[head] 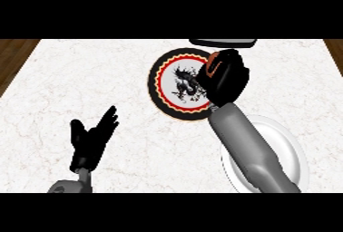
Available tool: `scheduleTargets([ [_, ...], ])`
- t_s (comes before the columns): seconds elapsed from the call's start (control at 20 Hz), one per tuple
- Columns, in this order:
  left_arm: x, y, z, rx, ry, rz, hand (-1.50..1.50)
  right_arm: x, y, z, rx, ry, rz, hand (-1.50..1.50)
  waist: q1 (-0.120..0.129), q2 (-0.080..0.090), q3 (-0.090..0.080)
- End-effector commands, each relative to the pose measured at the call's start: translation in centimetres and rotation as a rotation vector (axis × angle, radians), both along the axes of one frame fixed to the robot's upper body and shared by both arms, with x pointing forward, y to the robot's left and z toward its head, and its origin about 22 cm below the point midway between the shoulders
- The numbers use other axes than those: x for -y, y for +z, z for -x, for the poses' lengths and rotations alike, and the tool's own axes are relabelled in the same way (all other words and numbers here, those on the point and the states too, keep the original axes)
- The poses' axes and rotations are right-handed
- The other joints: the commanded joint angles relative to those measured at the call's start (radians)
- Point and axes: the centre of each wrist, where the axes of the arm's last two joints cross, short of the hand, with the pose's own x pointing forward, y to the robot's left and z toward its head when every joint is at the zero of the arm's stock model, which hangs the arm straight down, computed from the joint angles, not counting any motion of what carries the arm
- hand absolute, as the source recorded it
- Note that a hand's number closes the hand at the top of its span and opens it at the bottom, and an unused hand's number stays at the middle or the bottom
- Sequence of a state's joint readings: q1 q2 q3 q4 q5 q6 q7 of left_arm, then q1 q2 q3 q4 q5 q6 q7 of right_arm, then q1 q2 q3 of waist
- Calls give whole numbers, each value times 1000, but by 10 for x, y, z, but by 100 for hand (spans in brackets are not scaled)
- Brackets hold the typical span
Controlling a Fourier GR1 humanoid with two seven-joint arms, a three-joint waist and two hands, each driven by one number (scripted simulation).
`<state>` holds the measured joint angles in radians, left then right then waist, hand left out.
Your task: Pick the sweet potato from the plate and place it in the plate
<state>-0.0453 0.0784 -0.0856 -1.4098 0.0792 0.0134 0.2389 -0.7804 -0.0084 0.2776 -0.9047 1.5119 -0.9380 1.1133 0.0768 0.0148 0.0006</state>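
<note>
A black-rimmed plate (175,84) with a red and yellow ring and a dark drawing in its white centre lies at the counter's far middle. Over its right edge my right hand (227,79) is curled round the orange-brown sweet potato (213,61), of which only a small part shows at the fingers' top. A plain white plate (285,145) lies at the near right, partly hidden by my right forearm. My left hand (94,136) rests open at the lower left, fingers up.
A dark object (224,42) sits at the counter's far edge, just behind the patterned plate. Wooden floor shows past the counter's left and right far corners. The white marble counter (87,72) stretches wide to the left.
</note>
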Motion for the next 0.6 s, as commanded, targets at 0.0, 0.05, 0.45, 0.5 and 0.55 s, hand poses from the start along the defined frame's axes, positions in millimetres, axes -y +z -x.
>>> scheduleTargets([
  [0.0,-4,4,-1,2,-5,-14,0,8,-20,-9,43,-90,-171,150,2,6,1],
  [0.05,14,-5,1,-19,9,-6,0,7,-20,-10,42,-79,-172,150,-6,5,1],
  [0.45,11,3,-6,17,-8,14,0,29,-51,-20,-355,-161,-289,-150,14,19,3],
  [0.5,-1,-9,4,-4,-23,9,0,27,-47,-21,-338,-132,-318,-150,15,18,3],
  [0.55,12,-6,-1,0,-10,4,0,26,-46,-23,-316,-110,-318,-150,16,19,3],
])
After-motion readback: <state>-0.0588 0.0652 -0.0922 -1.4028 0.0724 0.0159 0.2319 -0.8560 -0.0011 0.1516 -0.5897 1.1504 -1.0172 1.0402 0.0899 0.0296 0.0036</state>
